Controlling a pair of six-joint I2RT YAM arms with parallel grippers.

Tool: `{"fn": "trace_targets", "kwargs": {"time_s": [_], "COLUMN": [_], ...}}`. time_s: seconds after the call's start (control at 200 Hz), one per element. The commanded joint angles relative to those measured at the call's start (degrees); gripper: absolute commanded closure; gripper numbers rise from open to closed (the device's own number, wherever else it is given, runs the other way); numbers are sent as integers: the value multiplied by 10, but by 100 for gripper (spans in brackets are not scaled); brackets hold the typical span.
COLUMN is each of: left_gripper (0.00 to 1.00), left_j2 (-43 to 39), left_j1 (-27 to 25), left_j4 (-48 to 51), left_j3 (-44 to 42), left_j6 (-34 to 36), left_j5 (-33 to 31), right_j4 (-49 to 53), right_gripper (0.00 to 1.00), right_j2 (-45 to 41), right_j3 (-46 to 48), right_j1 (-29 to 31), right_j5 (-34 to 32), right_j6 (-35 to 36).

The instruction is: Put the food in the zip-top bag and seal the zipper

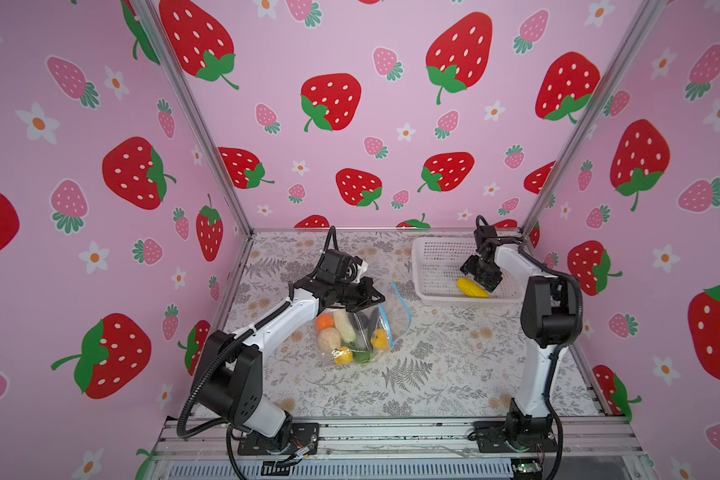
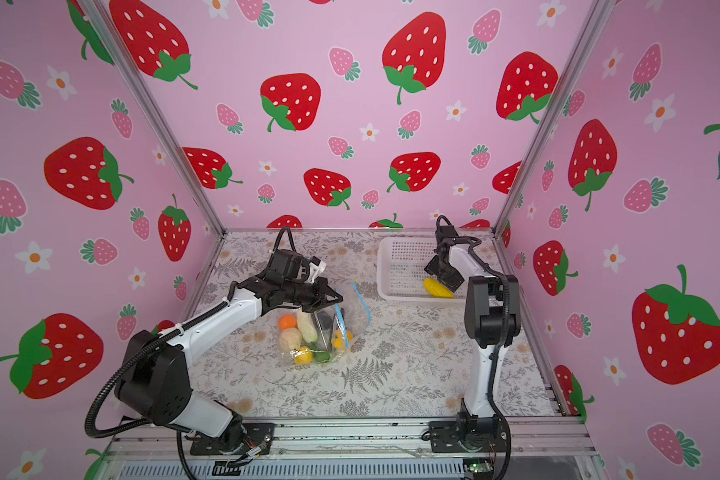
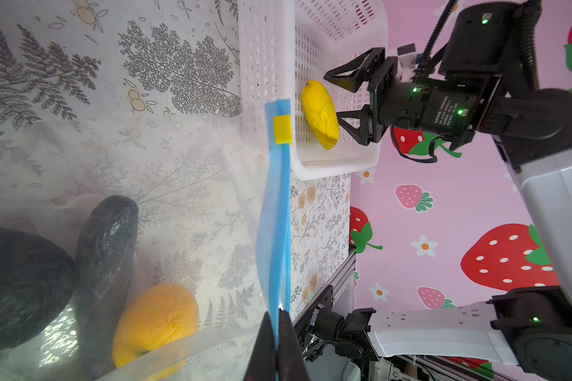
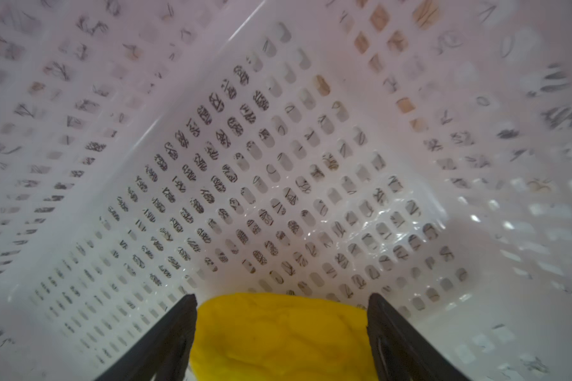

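Note:
The clear zip-top bag (image 1: 398, 320) lies mid-table in both top views, mouth held up, with several pieces of food (image 1: 329, 338) inside: orange, white, beige, yellow, green and black. My left gripper (image 1: 378, 300) is shut on the bag's light-blue zipper (image 3: 276, 214); in the left wrist view its fingers pinch the strip's end. The yellow slider tab (image 3: 282, 129) sits at the far end. One yellow food piece (image 1: 472, 288) lies in the white basket. My right gripper (image 4: 282, 297) is open, its fingers on either side of that piece (image 4: 278, 336).
The white perforated basket (image 1: 433, 253) stands at the back right, near the right wall. Pink strawberry-print walls close in the back and both sides. An aluminium rail (image 1: 391, 432) with both arm bases runs along the front edge.

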State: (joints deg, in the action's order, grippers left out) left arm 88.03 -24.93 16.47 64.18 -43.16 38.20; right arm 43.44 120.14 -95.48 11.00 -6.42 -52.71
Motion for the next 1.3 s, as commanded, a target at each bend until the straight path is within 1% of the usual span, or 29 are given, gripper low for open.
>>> {"fn": "trace_targets", "kwargs": {"time_s": [0.0,0.13,0.28,0.37,0.465,0.61,0.73,0.89,1.045,1.296], "left_gripper": [100,100,100,100,100,100,100,100,100,100], "left_j2": [-1,-10,-19,-25,-29,-29,-45,-59,-50,-56], "left_j1": [6,6,6,7,6,5,3,3,2,2], "left_j4": [0,7,6,7,12,14,25,33,42,36], "left_j3": [-7,-10,-22,-26,-27,-24,-20,-23,-16,-20], "left_j6": [5,6,4,4,5,1,6,12,13,10], "left_j5": [7,4,2,-2,-5,-6,-13,-18,-19,-26], "right_j4": [13,15,-5,-4,4,-8,-6,-14,-43,-25], "right_gripper": [17,16,17,17,17,16,16,16,16,15], "right_j2": [22,39,44,35,7,-53,-88,-111,-113,-71], "right_j3": [-40,-78,-83,-95,-105,-67,-23,31,78,77], "right_j1": [19,34,38,41,43,47,46,42,37,24], "right_j5": [8,-3,-10,-24,-45,-72,-86,-85,-60,-19], "right_j6": [-12,-8,-8,0,4,-2,-1,-1,-2,-13]}}
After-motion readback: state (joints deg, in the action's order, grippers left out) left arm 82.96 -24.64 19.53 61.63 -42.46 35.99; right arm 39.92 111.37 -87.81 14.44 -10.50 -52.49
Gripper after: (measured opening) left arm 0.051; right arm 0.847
